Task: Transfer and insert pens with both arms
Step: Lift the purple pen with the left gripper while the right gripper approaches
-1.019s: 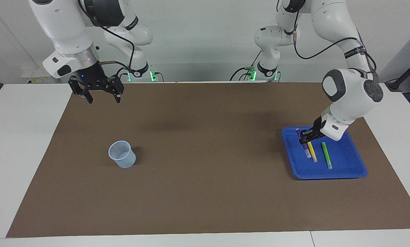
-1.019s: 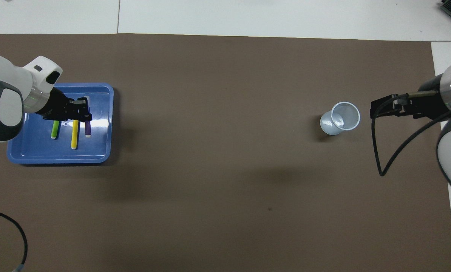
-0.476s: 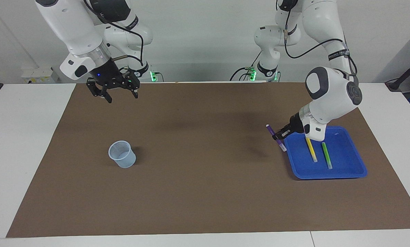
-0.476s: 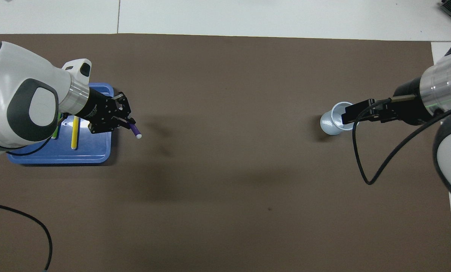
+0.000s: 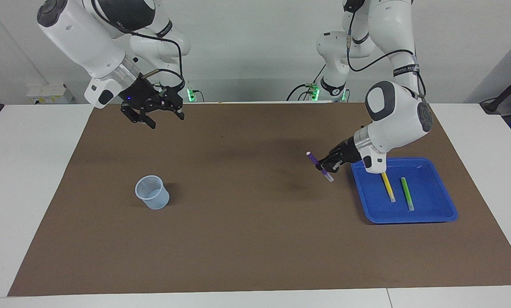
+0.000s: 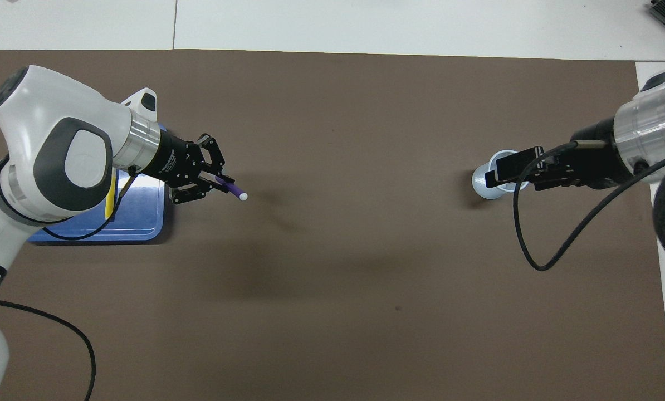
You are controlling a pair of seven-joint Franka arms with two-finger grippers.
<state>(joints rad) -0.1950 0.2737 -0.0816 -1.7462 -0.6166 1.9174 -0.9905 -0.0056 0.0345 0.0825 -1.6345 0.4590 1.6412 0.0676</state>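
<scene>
Left tool (image 5: 326, 164): clamped on purple pen (image 5: 318, 166), aloft over brown mat (image 5: 247, 222) beside blue tray (image 5: 431, 214). Yellow pen (image 5: 388, 187), green pen (image 5: 407, 193): in tray. Right tool (image 5: 153, 114): fingers spread, empty, raised over the mat. Cup (image 5: 152, 193): on worktop mat.

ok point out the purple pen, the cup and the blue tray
purple pen (image 5: 314, 163): facing view, barrel above the grip.
cup (image 5: 153, 199): facing view, outer wall.
blue tray (image 5: 431, 201): facing view, bare floor.

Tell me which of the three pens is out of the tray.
The purple pen: the left gripper holds it up over the brown mat, while the yellow pen and green pen lie in the blue tray.
</scene>
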